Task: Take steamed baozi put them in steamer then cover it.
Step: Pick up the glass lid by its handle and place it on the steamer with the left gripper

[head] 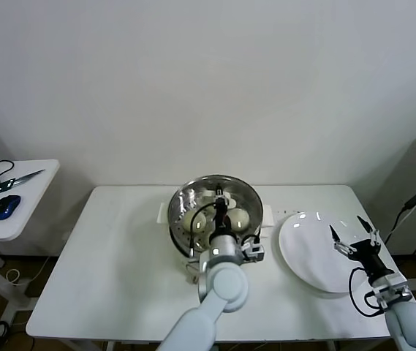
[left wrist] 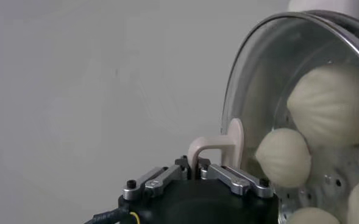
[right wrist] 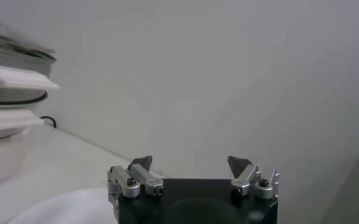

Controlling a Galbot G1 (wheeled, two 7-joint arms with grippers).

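1. At the middle of the white table, the round shiny stainless-steel steamer on its cream-white base holds the pleated cream-white baozi, seen through glass.
2. Directly over the pot, the left gripper has its jaws shut on the cream-white handle of the round clear glass cover.
3. That cover appears tilted rather than seated; its rim must drop flat onto the pot rim, I judge.
4. Far right, the right gripper hovers with jaws wide apart and empty above the flat white plate, well apart from the steamer.
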